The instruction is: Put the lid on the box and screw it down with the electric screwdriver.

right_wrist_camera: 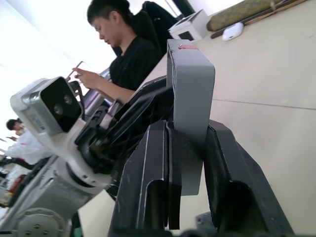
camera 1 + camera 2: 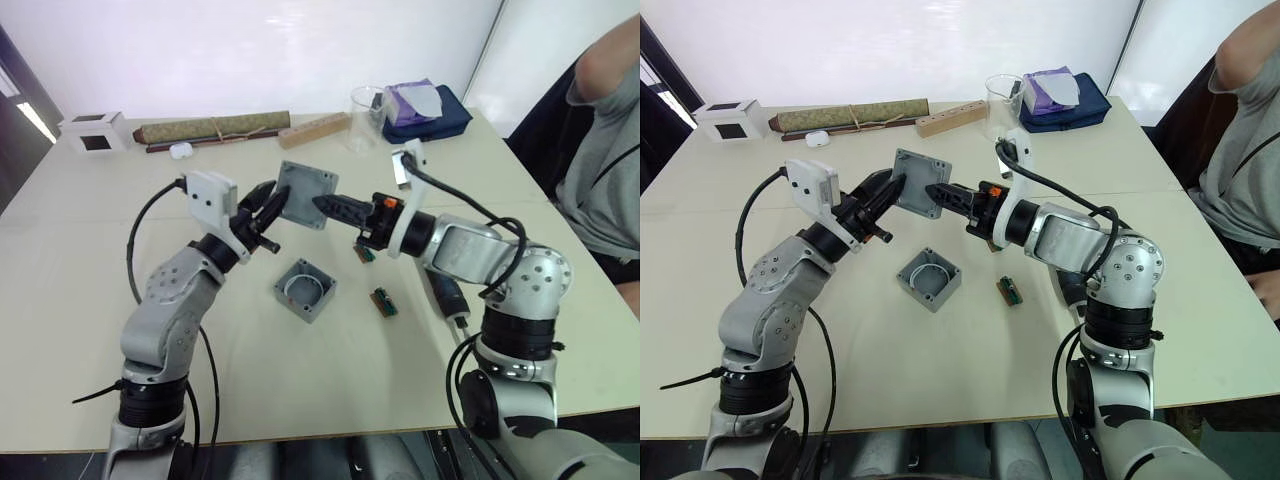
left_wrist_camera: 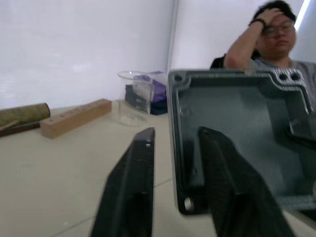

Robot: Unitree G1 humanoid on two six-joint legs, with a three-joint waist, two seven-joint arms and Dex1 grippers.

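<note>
Sitting nearest on the table (image 2: 90,330): the box (image 2: 304,289), open side up, round moulded shapes visible inside, directly below the spot where the two grippers meet. Nothing touches it. Just to its right lie two small green circuit boards (image 2: 382,301), and further right the electric screwdriver (image 2: 447,298) lies flat on the table, partly under the right forearm.

Above the box, the lid (image 2: 920,184) is held in the air, tilted up on edge, between both grippers. Right gripper (image 2: 942,192) comes in from the right and is clamped on the lid's right edge: right wrist view shows the lid (image 1: 190,89) edge-on between its two fingers (image 1: 232,168), red mark at the top edge. Left gripper (image 2: 882,192) comes in from the left with its fingers straddling the lid's left edge; left wrist view shows one finger (image 3: 132,182) on the near side with a gap to the plate, the other overlapping the lid's ribbed underside (image 3: 237,128). The left fingers are not pressing, just around it.

Far edge of the table, left to right: white cube with dark top (image 2: 93,130), long rolled olive bundle (image 2: 213,127) with a small white item (image 2: 181,150) in front, wooden block (image 2: 314,129), clear cup (image 2: 366,117), navy pouch (image 2: 430,112) with a purple thing on it. A seated person (image 2: 605,130) at the right edge.
</note>
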